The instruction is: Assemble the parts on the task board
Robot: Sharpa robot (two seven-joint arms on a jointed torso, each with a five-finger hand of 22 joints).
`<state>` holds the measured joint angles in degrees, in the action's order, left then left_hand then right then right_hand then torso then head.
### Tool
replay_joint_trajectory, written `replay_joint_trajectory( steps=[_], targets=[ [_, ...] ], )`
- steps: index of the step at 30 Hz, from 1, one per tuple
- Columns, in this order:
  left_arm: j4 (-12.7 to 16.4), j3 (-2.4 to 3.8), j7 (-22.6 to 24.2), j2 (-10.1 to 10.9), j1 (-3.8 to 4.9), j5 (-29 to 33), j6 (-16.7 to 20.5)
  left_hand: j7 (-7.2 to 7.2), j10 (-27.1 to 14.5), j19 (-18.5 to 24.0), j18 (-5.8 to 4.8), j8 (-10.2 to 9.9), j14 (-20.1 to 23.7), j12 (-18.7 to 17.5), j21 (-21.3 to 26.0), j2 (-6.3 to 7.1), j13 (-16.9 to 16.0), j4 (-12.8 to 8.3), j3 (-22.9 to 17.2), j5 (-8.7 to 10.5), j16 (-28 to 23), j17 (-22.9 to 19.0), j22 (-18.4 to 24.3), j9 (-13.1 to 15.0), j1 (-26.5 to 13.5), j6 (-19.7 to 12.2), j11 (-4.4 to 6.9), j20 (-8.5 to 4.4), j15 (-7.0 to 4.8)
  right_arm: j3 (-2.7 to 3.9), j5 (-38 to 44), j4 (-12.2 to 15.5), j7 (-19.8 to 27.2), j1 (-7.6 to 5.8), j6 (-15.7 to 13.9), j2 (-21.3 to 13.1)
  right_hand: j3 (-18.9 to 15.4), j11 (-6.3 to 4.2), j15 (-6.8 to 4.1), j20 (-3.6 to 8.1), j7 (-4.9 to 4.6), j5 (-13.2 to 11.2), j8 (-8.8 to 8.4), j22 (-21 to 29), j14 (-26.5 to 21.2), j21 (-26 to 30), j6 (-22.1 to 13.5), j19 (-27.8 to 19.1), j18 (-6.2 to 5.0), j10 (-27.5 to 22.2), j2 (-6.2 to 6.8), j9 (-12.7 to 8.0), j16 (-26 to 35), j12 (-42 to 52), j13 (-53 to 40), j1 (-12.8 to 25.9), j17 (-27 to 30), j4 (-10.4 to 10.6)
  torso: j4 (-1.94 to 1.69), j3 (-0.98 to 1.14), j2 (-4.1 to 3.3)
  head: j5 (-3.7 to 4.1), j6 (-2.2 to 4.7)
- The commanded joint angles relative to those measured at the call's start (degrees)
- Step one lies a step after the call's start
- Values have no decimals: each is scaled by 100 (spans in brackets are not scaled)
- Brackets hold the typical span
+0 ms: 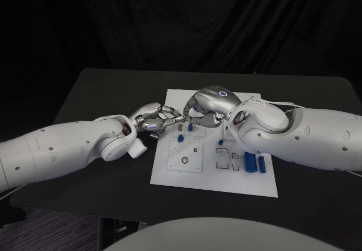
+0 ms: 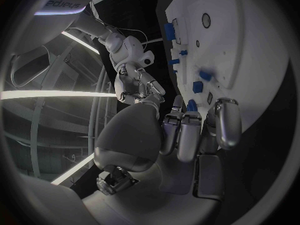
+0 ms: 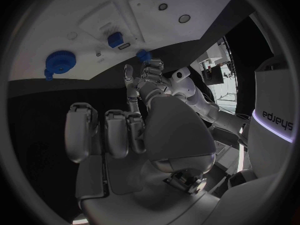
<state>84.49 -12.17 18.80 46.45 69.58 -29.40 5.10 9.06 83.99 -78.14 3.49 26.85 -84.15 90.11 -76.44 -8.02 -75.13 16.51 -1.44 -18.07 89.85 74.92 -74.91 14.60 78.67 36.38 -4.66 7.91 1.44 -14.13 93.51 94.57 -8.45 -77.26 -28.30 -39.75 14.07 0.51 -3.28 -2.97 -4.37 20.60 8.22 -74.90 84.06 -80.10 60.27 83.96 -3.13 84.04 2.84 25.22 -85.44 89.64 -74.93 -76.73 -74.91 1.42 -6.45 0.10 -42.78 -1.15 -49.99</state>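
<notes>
Two silver hands meet over the far-left part of the task board [image 1: 175, 177], which sits in the middle of the black table [image 1: 98, 99]. The left hand [image 1: 157, 120] comes in from the board's left edge with its fingers curled in toward the right hand; in the right wrist view its fingertips [image 3: 142, 65] are clear of a small blue part [image 3: 142, 54] right at the board's edge. The right hand [image 1: 205, 107] hangs over the far end of the board, fingers bent downward, and whether it's actually grasping anything can't be told from these shots.

On the board itself, a round blue gear-like part [image 3: 60, 61] and a blue block [image 3: 115, 39] sit near the edge, apart from each other. In the head view, two long blue bars [image 1: 255, 163] lie side by side at the board's right side, and a small blue peg [image 1: 181, 138] stands near the middle, just beside the left hand.
</notes>
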Motion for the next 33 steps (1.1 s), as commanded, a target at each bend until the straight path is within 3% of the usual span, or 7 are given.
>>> replay_joint_trajectory(
  steps=[1, 7, 9, 19, 24, 29, 33],
  targets=[
    [2, 5, 96, -3, 1, 60, -148, -27, 601, 43, 28, 71, -585, -11, 36, -34, -1487, -31, 8, -217, 15, 1508, -1013, -6, 172, 131, 53, -1, 6, 1, 67, 8, 80, 14, 139, 6, -4, -38, -43, 39, -21, -12, -13, -1203, 458, -12, -9, 243, 79, 596, -21, -5, 40, 36, -1507, 13, -847, -12, 0, 1, 1, -4, -1],
    [-6, 5, 175, 7, 1, 60, -198, -109, 601, 55, 31, 314, -585, -11, 48, -23, -1487, -77, -171, -751, 15, 1508, -1010, 29, 521, 482, 98, -39, -31, -1, 68, 17, 129, 14, 202, -2, -1, -37, -42, 40, -24, -22, -18, -1201, 459, -7, -17, 241, 78, 596, -23, -3, 39, 36, -1507, 8, -848, -16, -1, 1, 2, -16, -1],
    [-11, 5, 190, 6, 1, 60, -209, -120, 601, 57, 31, 341, -585, -11, 49, -8, -1487, -72, -216, -841, 15, 1508, -1010, 33, 567, 514, 107, -47, -39, -1, 68, 16, 140, 14, 215, -5, 2, -35, -42, 40, -26, -26, -23, -1200, 461, -3, -23, 239, 77, 596, -25, -2, 30, 36, -1507, 1, -860, -21, -1, 1, 1, -23, -1],
    [-49, 4, 158, 83, 1, 60, -150, -115, 601, 57, 29, 346, -585, -11, 47, 130, -1487, -148, -273, -863, 15, 1508, -1011, 25, 697, 472, 109, -56, -46, -4, 68, 37, 144, 15, 247, -64, 6, -9, -25, 34, -61, -63, -82, -1198, 460, 4, -106, 235, 77, 593, -24, -4, 32, 33, -1502, 11, -854, -24, -1, 1, 1, -11, -1],
    [-31, 4, 229, 224, 0, 14, -38, -114, 601, 32, 21, 366, -585, -11, 17, 190, -1487, -200, -300, -828, 15, 1508, -1021, 30, 758, 484, 106, -57, -44, -5, 68, 177, 77, 31, 219, -164, -8, 62, 32, -9, -142, -343, -251, -1191, 459, 25, -309, 225, 74, 577, -25, -76, 33, 19, -1484, 91, -846, 33, -1, 0, 0, -52, -1],
    [32, 3, 348, 457, 0, -386, 200, -110, 601, -27, 4, 381, -585, -11, -50, 276, -1487, -235, -301, -795, 15, 1508, -1044, 31, 788, 499, 102, -57, -44, -6, 169, 449, -110, 94, 182, -322, -25, 91, 59, -33, -171, -497, -313, -1191, 458, 24, -358, 225, 74, 580, -14, -117, 33, 21, -1487, 130, -841, 64, -1, 0, 1, -82, -1],
    [90, 2, 395, 686, -2, -690, 370, -119, 601, -55, -3, 398, -585, -11, -80, 309, -1487, -240, -306, -749, 15, 1508, -1053, 33, 801, 533, 107, -58, -46, -6, 322, 720, -318, 191, 275, -437, -148, 116, 86, -67, -193, -874, -378, -1196, 456, 6, -370, 233, 77, 594, 27, -174, 34, 34, -1504, 326, -831, 213, -1, 0, 1, -76, -1]
  ],
)
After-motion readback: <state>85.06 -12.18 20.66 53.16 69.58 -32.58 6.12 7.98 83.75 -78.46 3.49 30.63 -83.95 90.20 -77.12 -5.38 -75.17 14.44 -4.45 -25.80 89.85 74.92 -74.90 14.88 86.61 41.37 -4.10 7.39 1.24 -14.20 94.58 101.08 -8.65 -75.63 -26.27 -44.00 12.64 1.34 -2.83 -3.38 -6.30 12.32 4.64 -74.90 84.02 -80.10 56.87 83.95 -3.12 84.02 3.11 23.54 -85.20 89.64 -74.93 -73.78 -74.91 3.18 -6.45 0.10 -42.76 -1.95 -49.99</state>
